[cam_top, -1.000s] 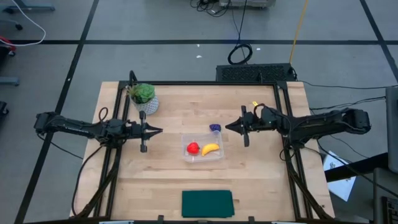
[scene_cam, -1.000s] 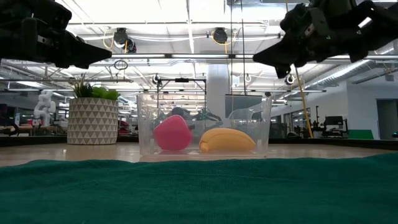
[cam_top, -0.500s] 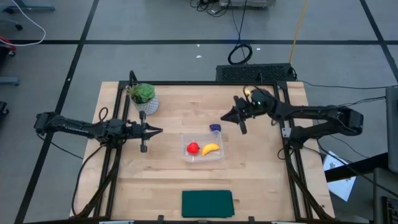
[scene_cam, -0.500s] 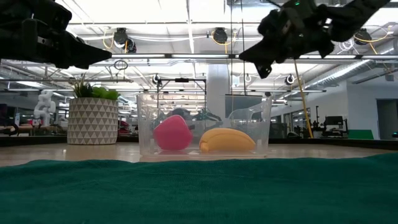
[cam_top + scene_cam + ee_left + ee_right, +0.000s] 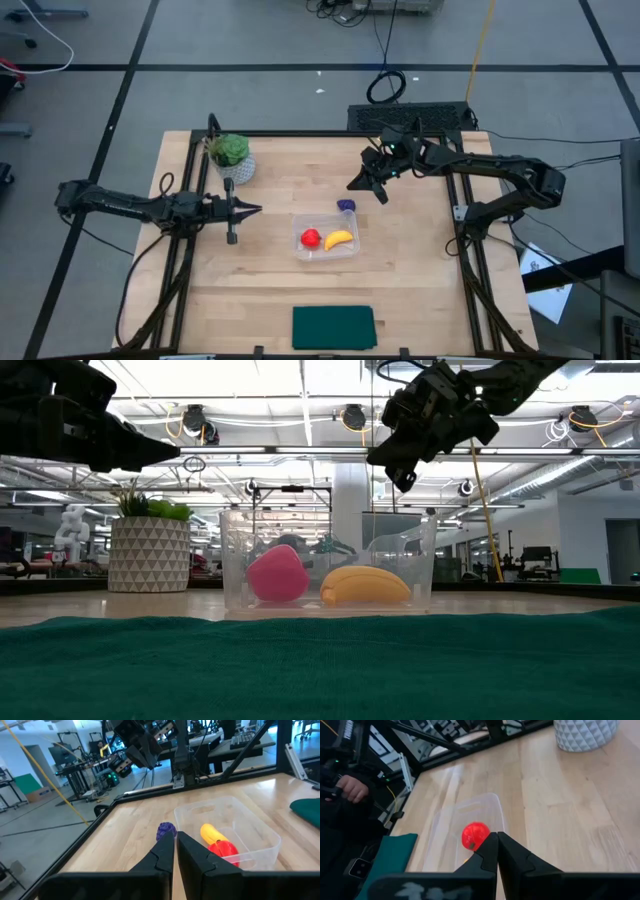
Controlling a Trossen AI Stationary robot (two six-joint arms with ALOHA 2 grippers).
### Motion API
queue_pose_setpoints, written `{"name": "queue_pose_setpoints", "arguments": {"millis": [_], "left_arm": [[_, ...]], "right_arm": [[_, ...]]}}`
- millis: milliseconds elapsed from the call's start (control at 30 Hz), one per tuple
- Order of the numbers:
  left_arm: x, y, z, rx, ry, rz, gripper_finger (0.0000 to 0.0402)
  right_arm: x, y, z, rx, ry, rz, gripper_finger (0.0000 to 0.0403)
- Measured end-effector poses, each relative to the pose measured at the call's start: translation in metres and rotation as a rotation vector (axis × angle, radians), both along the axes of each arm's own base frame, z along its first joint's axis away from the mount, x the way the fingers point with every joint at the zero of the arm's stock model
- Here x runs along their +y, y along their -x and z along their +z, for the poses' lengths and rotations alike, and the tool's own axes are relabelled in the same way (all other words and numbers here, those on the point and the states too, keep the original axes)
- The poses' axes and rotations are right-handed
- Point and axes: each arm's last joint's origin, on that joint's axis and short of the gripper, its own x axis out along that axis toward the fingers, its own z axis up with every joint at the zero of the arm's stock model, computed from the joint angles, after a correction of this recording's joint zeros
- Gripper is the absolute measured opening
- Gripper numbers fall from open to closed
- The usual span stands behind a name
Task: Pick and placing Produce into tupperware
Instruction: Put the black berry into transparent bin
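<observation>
High view: The clear rectangular plastic tupperware (image 5: pixel 327 240) sits near the middle of the light wooden table (image 5: pixel 280 290). Inside it lie the round red fruit (image 5: pixel 311 238) and the curved yellow banana (image 5: pixel 339 239), side by side. The dark purple lumpy piece (image 5: pixel 346 206) rests on the table just beyond the container's far rim. The left gripper (image 5: pixel 256 210) hangs left of the container, jaws together, holding nothing. The right gripper (image 5: pixel 353 185) hangs beyond the purple piece, jaws together, empty. A green leafy plant in a white pot (image 5: pixel 231 156) stands at the far left of the table; a dark green flat rectangle (image 5: pixel 333 327) lies at the near edge.

Low view: The green rectangle (image 5: pixel 320 665) fills the foreground. The container (image 5: pixel 328 560) stands behind it, the red fruit (image 5: pixel 276 576) and banana (image 5: pixel 365 585) visible through its wall. The patterned pot (image 5: pixel 148 554) stands to the left.

Left wrist view: The closed fingers (image 5: pixel 192 860) partly cover the purple piece (image 5: pixel 165 830).

Right wrist view: The closed fingers (image 5: pixel 512 857) overlap the container (image 5: pixel 467 820); a person's hand (image 5: pixel 351 788) shows beyond the table.
</observation>
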Motion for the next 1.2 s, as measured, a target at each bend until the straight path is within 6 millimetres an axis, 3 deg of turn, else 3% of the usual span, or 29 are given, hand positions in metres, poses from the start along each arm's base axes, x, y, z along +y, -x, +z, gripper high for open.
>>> {"name": "queue_pose_setpoints", "arguments": {"millis": [300, 467, 667, 1000, 1200], "left_arm": [[0.0, 0.0, 0.0, 0.005, -0.026, 0.003, 0.0026], [0.001, 0.0, 0.0, 0.006, -0.027, 0.019, 0.0026], [0.001, 0.0, -0.001, 0.017, -0.03, 0.019, 0.0026], [0.001, 0.0, -0.004, 0.04, -0.033, 0.026, 0.0026], [0.001, 0.0, -0.003, 0.034, -0.033, 0.031, 0.0026]], "right_arm": [[-0.016, -0.008, 0.012, 0.066, -0.049, -0.047, 0.0026], [-0.023, -0.017, 0.017, 0.181, -0.076, -0.083, 0.0076], [-0.028, -0.023, 0.027, 0.352, 0.037, -0.124, 0.0137], [-0.028, -0.024, 0.037, 0.359, 0.114, -0.073, 0.0227], [-0.021, -0.031, 0.028, 0.465, 0.323, -0.03, 0.0311]]}}
